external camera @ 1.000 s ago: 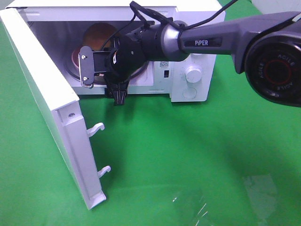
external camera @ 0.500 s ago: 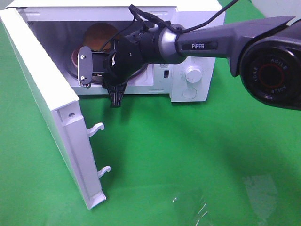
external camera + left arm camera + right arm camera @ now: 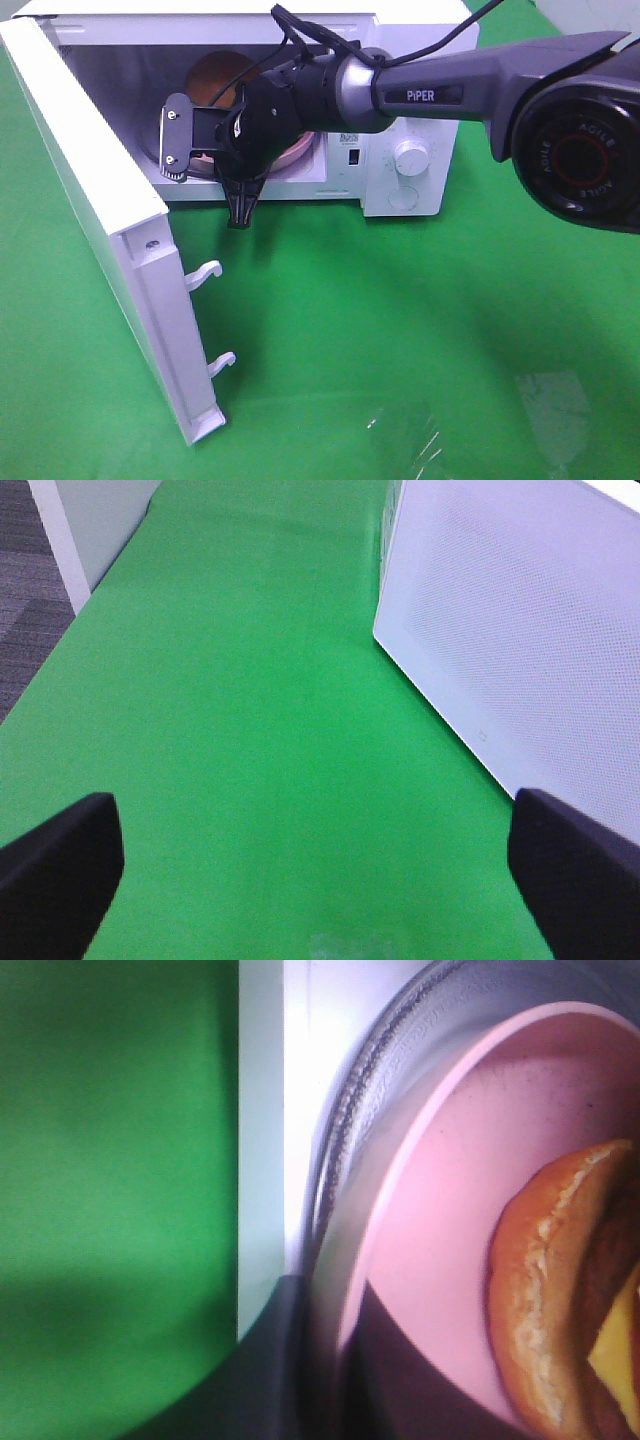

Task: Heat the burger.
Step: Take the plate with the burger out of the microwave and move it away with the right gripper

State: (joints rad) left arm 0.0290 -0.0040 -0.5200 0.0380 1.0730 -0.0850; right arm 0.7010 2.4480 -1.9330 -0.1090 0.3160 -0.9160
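Exterior high: the burger (image 3: 215,78) is already inside the microwave (image 3: 440,170), sitting on the pink plate (image 3: 300,152), so loading looks done. The door (image 3: 95,190) is wide open and the right tool (image 3: 238,218) hangs at the cavity mouth, right at the edge of the plate. Its fingers are pinched to a narrow point with the pink plate's rim between them. Left to do, by my read: clear that arm, shut the door, turn the knob (image 3: 410,157). The bun dome faces up, so the stack axis is vertical. It's round in plan, so no real long axis or heading. Left wrist: the left tool (image 3: 310,800) is spread wide and empty over the green worktop (image 3: 250,680), beside a white dotted panel (image 3: 520,620), likely the door's outer face, well away from the burger. Right wrist: close-up of the bun edge with a bit of yellow cheese, set well in from the plate rim. The plate rides on the glass turntable (image 3: 335,1170). The tool's state can't be read here, only a dark blur.
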